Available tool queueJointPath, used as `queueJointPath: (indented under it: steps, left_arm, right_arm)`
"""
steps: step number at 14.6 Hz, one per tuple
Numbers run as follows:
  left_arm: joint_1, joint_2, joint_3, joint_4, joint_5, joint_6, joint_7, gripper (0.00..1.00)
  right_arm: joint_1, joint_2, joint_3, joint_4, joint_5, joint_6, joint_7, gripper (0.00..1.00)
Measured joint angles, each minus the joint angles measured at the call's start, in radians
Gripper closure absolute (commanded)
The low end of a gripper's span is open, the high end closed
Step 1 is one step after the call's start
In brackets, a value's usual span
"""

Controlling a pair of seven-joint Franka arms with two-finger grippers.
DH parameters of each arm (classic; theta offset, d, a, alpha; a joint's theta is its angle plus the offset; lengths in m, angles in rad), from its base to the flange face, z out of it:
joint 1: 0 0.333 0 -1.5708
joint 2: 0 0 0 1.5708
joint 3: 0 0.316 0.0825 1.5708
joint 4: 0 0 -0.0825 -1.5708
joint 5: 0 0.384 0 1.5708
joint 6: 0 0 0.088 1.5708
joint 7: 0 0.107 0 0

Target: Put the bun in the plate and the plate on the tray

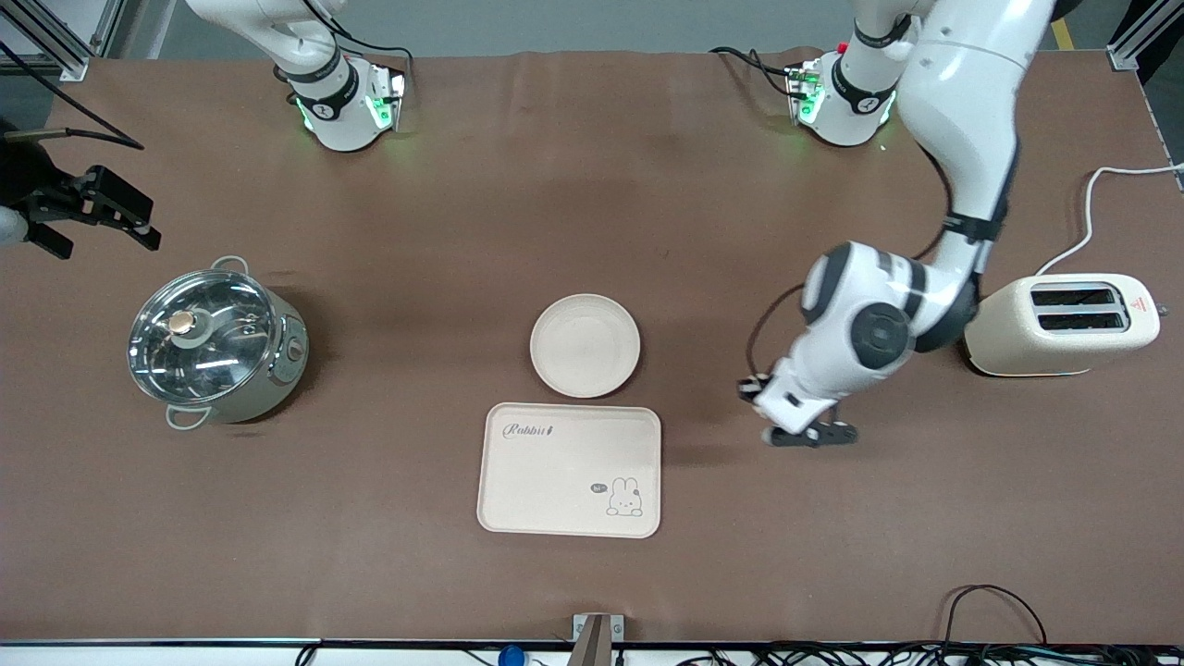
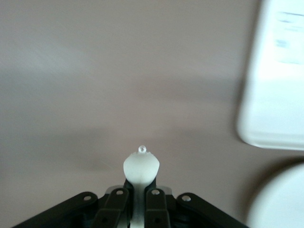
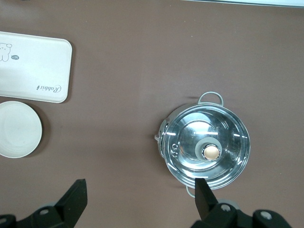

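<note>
the bun (image 2: 141, 167), a small cream-white lump hidden in the front view, sits clamped in the left end effector (image 1: 814, 433) over bare desk (image 1: 832, 536) beside the tray (image 1: 570, 470). the plate (image 1: 585, 345) lies empty. the right end effector (image 1: 92, 217) waits apart near the pot (image 1: 215, 342).

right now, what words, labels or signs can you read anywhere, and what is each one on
"Rabbit": script lettering in one corner of the tray, also seen in the right wrist view.
"hi": probably, in a small dark speech bubble beside the rabbit drawing on the tray; too small to be sure.
Red triangle sign on top of the toaster: too small to read.
Marks on the robot bases: unreadable.
Left wrist view: no readable text.
</note>
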Motion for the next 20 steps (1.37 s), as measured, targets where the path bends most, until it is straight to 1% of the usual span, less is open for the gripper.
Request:
queueJointPath:
  steps: [2,3,4,5,6,7,8,10,12,13,16,20]
  left_arm:
    - [-0.124,0.01,0.001,0.021,0.0,-0.013,-0.199,0.98]
    - [-0.173,0.026,0.001,0.021,0.0,0.005,-0.28,0.98]
    - [-0.211,0.048,0.002,0.021,0.0,0.053,-0.344,0.97]
    - [-0.24,0.076,0.002,0.022,0.0,0.115,-0.384,0.94]
    - [-0.264,0.107,0.001,0.022,0.0,0.163,-0.405,0.77]
    - [-0.286,0.137,0.001,0.023,-0.001,0.194,-0.423,0.17]
    - [-0.302,0.164,0.001,0.027,-0.001,0.223,-0.441,0.0]
    - [-0.318,0.196,0.002,0.038,-0.001,0.264,-0.456,0.0]
    - [-0.322,0.2,0.002,0.051,-0.001,0.268,-0.473,0.0]
    - [-0.322,0.2,0.002,0.057,-0.001,0.268,-0.485,0.0]
    - [-0.32,0.199,0.006,0.067,-0.001,0.267,-0.493,0.0]
    - [-0.321,0.199,0.006,0.068,-0.001,0.265,-0.501,0.0]
  right_arm:
    - [0.001,0.003,0.0,-0.002,0.0,0.0,0.0,0.0]
    - [0.003,0.007,0.001,-0.005,0.0,0.0,0.0,0.0]
    - [0.009,0.015,0.003,-0.007,0.001,0.0,0.0,0.0]
    - [0.022,0.026,0.004,-0.007,0.002,0.0,0.0,0.0]
    - [0.039,0.04,0.005,-0.008,0.002,0.0,0.0,0.0]
    - [0.058,0.055,0.006,-0.008,0.003,0.0,0.0,0.0]
    - [0.077,0.074,0.007,-0.009,0.01,0.001,0.001,0.0]
    - [0.099,0.123,0.008,-0.012,0.066,0.004,0.003,0.0]
    - [0.1,0.183,0.007,-0.013,0.131,0.029,0.003,0.0]
    - [0.102,0.211,0.007,-0.013,0.143,0.05,0.002,0.0]
    - [0.139,0.28,0.009,-0.013,0.153,0.103,0.002,0.0]
    - [0.174,0.322,0.009,-0.013,0.153,0.137,0.003,0.0]
